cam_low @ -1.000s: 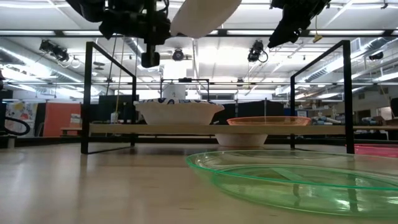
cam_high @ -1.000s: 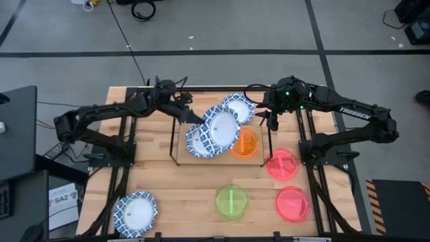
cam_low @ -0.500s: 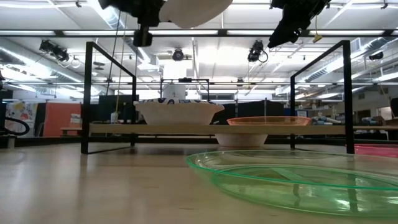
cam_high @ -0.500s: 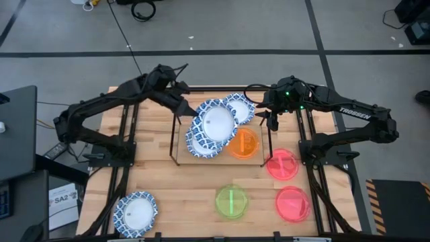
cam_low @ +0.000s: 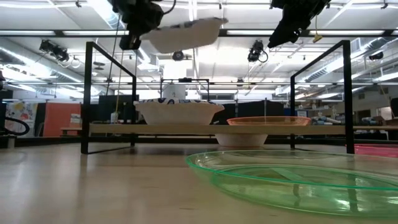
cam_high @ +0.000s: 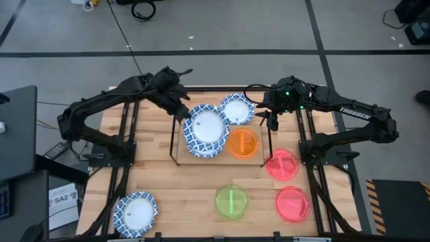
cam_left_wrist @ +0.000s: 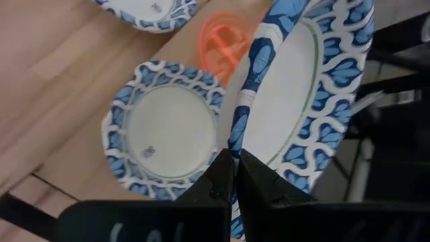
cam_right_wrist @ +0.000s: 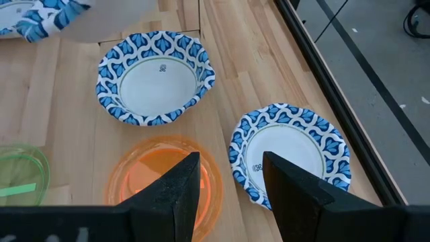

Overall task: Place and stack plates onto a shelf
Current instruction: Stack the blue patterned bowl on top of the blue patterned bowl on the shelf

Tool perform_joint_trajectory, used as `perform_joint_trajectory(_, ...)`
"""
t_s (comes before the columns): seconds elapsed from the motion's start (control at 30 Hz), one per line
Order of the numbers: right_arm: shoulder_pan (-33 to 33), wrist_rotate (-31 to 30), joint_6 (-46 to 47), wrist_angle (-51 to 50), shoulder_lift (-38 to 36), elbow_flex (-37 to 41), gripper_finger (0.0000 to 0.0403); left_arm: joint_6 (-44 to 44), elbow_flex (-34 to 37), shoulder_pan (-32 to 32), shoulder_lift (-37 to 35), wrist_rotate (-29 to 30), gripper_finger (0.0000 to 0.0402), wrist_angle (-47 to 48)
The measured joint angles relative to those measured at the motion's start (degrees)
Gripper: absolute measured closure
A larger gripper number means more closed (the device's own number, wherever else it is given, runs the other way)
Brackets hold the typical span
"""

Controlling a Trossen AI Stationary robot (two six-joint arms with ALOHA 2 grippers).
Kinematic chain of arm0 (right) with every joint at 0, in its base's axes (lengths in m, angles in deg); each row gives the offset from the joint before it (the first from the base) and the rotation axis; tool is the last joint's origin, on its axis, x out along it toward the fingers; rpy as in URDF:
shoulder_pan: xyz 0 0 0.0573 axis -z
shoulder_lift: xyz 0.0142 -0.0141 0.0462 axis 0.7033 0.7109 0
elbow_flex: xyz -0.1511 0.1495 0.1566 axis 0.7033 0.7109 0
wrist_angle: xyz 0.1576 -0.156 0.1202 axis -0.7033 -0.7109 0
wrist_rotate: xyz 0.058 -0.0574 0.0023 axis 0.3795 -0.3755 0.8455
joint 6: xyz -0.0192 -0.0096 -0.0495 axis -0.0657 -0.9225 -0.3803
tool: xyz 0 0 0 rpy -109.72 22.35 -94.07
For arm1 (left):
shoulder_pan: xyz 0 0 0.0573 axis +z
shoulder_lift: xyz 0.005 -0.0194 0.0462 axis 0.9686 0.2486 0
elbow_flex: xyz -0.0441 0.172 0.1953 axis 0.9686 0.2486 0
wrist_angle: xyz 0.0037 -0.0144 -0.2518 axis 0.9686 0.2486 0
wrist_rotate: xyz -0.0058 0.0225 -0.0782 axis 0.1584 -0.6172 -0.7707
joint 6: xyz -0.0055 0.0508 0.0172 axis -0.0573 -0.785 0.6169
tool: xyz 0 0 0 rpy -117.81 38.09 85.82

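Note:
My left gripper (cam_high: pixel 180 106) is shut on a white plate with a blue patterned rim (cam_high: pixel 207 124) and holds it in the air over the shelf (cam_high: pixel 222 159). Under it a like plate (cam_left_wrist: pixel 164 131) rests on the shelf board, with the orange plate (cam_high: pixel 243 142) beside it. A third blue-rimmed plate (cam_high: pixel 236 109) lies at the shelf's far edge. My right gripper (cam_right_wrist: pixel 232 195) hangs open above the shelf's right end (cam_high: pixel 269 119) and holds nothing. The green plate (cam_high: pixel 230 201), two red-pink plates (cam_high: pixel 282 163) (cam_high: pixel 293 204) and another blue-rimmed plate (cam_high: pixel 136 213) lie on the tabletop. My left gripper pinches the raised plate's patterned rim (cam_left_wrist: pixel 236 138) between its two fingers, at the edge nearest the table's left side. The fingers come from the left and slant down. The plate is lifted clear and hangs almost level (cam_low: pixel 186 34) above the plate on the shelf.
Thin black wire frames (cam_low: pixel 109 93) (cam_low: pixel 320 93) stand at the shelf's two short ends, and the held plate is higher than their tops. The green plate (cam_low: pixel 292 177) fills the near foreground of the low view. Bare wood lies between the shelf and the near plates.
My left gripper has drawn back toward the table's left and far side. The plate it holds has tipped from a steep tilt to almost level. It has moved left with the gripper and now hangs over the blue-rimmed plate on the shelf. My right arm has kept still.

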Motion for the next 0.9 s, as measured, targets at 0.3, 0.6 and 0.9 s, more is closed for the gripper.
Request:
perform_joint_trajectory(0.3,0.0,0.0,0.0,0.0,0.0,0.0,0.0235,-4.4,0.0,-0.3,7.8,0.4,0.0388,0.6)
perform_joint_trajectory(0.6,0.0,0.0,0.0,0.0,0.0,0.0,0.0235,-7.6,0.0,-0.2,14.1,-0.4,0.0388,1.7)
perform_joint_trajectory(0.9,0.0,0.0,0.0,0.0,0.0,0.0,0.0235,-7.6,0.0,-0.2,16.3,1.1,0.0388,2.9)
